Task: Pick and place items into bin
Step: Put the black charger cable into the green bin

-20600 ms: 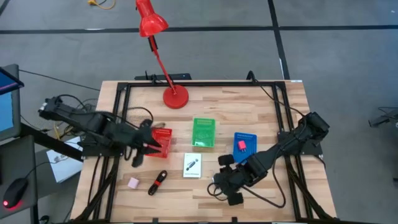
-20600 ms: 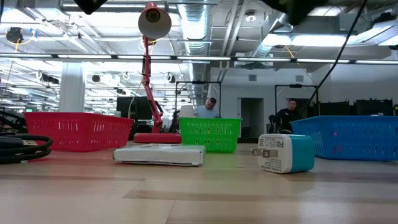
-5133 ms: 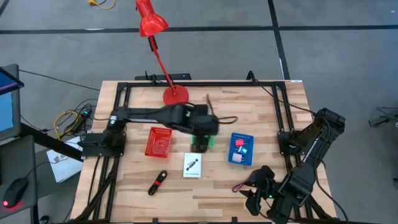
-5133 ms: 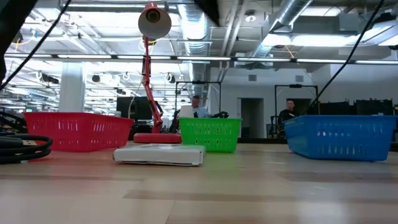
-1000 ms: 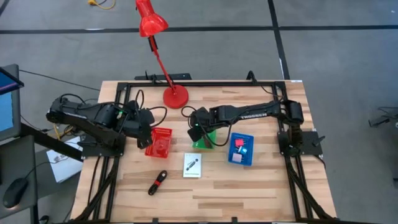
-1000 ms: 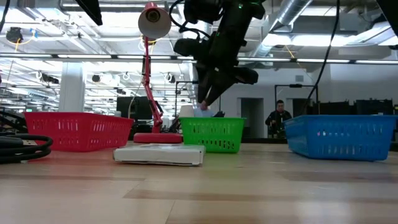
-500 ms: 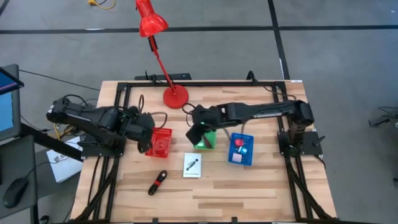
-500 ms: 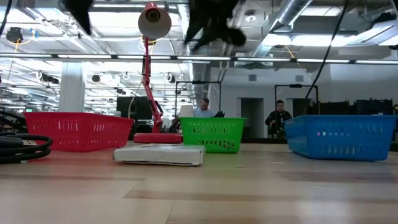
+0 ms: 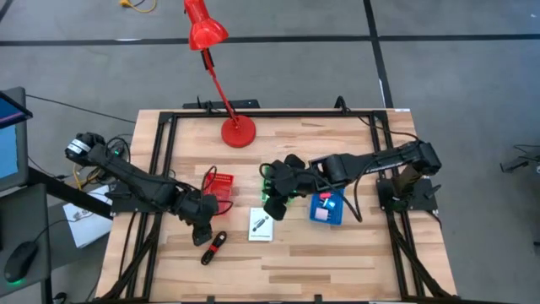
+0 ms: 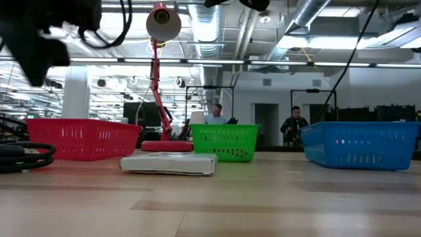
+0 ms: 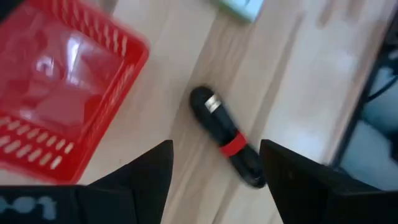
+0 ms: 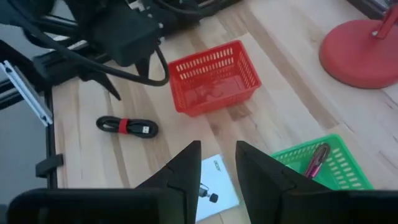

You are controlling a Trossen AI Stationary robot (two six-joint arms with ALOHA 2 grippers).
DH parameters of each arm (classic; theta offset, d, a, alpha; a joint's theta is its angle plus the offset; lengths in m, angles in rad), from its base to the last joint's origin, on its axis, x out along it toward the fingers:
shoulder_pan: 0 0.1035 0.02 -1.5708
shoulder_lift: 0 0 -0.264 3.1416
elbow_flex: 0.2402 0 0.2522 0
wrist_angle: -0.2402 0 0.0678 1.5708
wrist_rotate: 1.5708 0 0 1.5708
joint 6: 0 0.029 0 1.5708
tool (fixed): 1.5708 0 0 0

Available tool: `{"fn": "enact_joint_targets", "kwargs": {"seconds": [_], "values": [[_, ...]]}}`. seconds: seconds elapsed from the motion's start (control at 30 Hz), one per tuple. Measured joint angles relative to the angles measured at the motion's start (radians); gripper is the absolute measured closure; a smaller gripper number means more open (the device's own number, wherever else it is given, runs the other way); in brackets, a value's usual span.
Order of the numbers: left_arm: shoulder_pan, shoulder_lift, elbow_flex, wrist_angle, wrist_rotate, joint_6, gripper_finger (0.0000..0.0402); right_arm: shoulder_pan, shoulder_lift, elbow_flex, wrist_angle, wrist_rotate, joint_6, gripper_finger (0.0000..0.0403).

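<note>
A black coiled cable with a red band [image 9: 213,247] lies flat on the table near the front left; it also shows in the left wrist view [image 11: 227,138]. My left gripper [image 9: 202,230] is open and hovers just above it, fingers on either side [image 11: 214,186]. A white card with a black mark [image 9: 261,225] lies flat at the front centre. My right gripper [image 9: 274,205] is open above the card's far edge [image 12: 211,186]. A dark red pen-like stick [image 12: 314,160] lies in the green bin [image 12: 323,171].
A red bin [image 9: 218,190], the green bin [image 9: 272,192] half hidden by my right arm, and a blue bin [image 9: 326,208] holding a pink block and a blue-white cube stand in a row mid-table. A red desk lamp [image 9: 239,132] stands at the far edge.
My left gripper has gone from beside the red bin toward the table's near edge and now hangs over the black cable. My right gripper has risen from the front right of the table and moved toward the far edge, to near the green bin.
</note>
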State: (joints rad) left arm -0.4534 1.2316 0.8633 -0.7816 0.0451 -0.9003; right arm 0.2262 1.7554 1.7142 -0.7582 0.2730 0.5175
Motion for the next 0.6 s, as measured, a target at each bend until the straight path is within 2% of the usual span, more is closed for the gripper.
{"fn": "enact_joint_targets", "kwargs": {"seconds": [0.2,0.43,0.6], "values": [[-0.020,0.000,-0.079,0.093,0.032,-0.064,0.0174,0.003,0.000,0.000,0.005,0.001,0.003,0.0310],[-0.059,0.025,-0.166,0.328,0.022,-0.181,0.0174,0.002,0.000,0.000,0.004,0.001,-0.011,0.0310],[-0.073,0.087,-0.178,0.348,0.023,-0.248,0.0174,0.002,0.000,0.000,0.004,-0.001,-0.029,0.0310]]}}
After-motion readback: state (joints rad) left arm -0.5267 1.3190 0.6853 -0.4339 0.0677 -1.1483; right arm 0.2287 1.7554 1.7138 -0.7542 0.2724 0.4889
